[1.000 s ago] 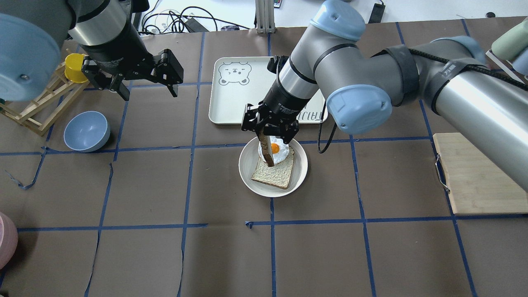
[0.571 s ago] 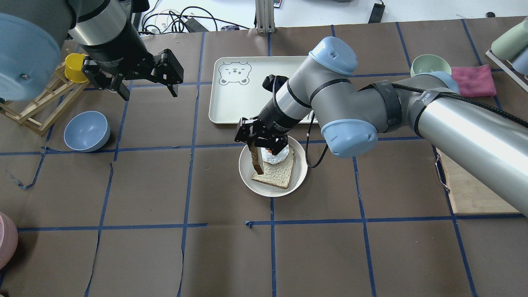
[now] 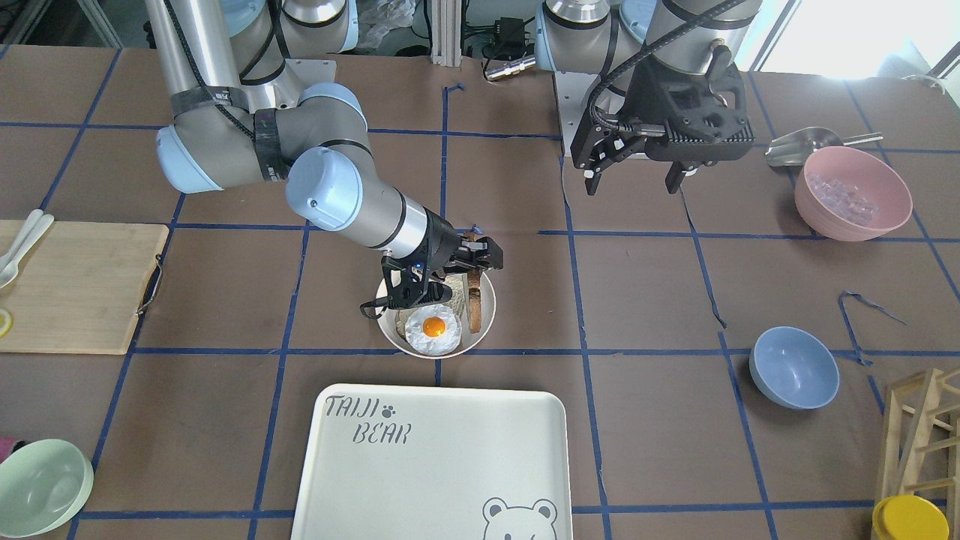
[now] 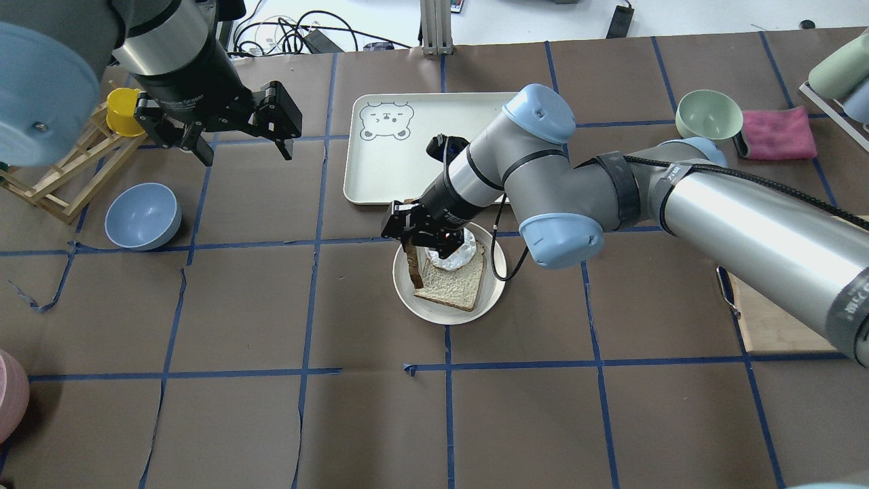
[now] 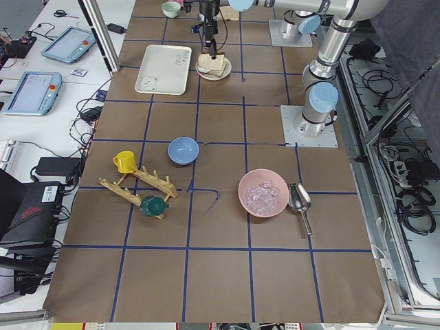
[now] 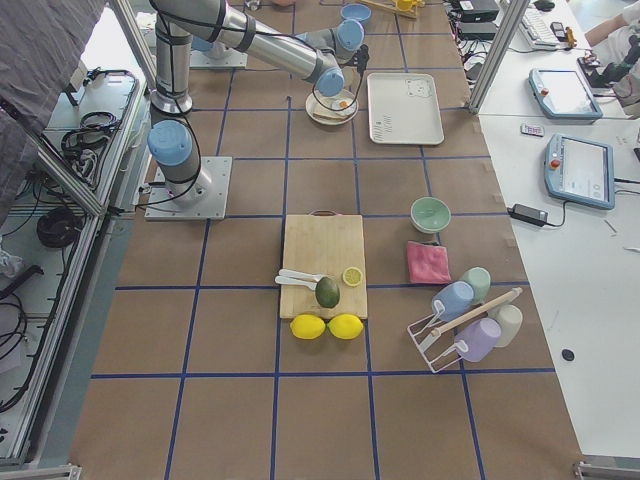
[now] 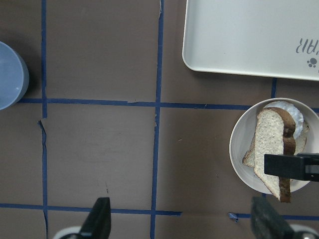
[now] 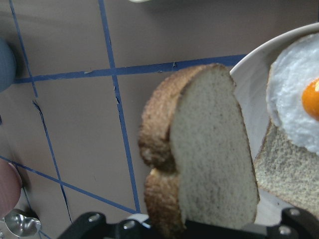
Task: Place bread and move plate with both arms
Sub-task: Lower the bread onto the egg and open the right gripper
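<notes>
At the far left of the overhead view only a sliver of the pink bowl (image 4: 10,401) shows, cut by the frame edge. My left fingers (image 4: 283,132) hang spread wide with nothing between them, well apart from the plate. On the left wrist camera only their tips poke in at the bottom edge. From overhead, the white print on the hand just above them is too small for me to read.

Mid-bench, the right fingers (image 4: 399,229) are clamped on the top of the bread (image 4: 412,268). It stands on edge, a little tilted, over the left part of the plate (image 4: 434,316). I cannot tell whether its lower crust touches the plate. A tanner slice (image 4: 453,288) lies flat in the plate with the egg (image 3: 433,328) on it. From overhead the fingers hide the yolk; from the front the egg and fingers cover most of that slice. On the right wrist camera the bread fills the middle and the fingers are cut off at the bottom.

Just beyond the plate, not touching it, the tray (image 4: 387,163) carries a bear face. The front view reads "TAIJI BEAR" with a paw print. From overhead the right arm (image 4: 747,210) covers that lettering and part of the board (image 4: 760,326).
</notes>
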Robot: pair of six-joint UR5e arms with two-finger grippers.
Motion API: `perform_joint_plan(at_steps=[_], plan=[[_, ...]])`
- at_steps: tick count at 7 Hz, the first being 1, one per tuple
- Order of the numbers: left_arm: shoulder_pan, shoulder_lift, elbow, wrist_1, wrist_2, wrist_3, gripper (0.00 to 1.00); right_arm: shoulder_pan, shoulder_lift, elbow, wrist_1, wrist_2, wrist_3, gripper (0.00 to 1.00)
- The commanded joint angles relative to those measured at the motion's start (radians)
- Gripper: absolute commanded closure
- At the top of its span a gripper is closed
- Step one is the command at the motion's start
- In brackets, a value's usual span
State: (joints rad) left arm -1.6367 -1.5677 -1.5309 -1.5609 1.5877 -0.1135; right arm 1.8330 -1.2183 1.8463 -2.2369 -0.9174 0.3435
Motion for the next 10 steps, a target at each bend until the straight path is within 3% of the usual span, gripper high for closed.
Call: perform_joint_plan(at_steps=[1,9,10], plan=[[0.0,0.0,0.0,0.001,0.0,0.0,0.0,0.0,0.02,0.001,-0.016,0.0,-0.004,1.0],[0.0,0.0,0.0,-0.001,0.0,0.0,0.0,-0.02,0.054,0.002,-0.033,0.014,-0.027,1.0],[0.0,0.0,0.0,0.001,0.0,0.0,0.0,-0.037,0.054,0.004,-0.03,0.011,-0.07,0.83]])
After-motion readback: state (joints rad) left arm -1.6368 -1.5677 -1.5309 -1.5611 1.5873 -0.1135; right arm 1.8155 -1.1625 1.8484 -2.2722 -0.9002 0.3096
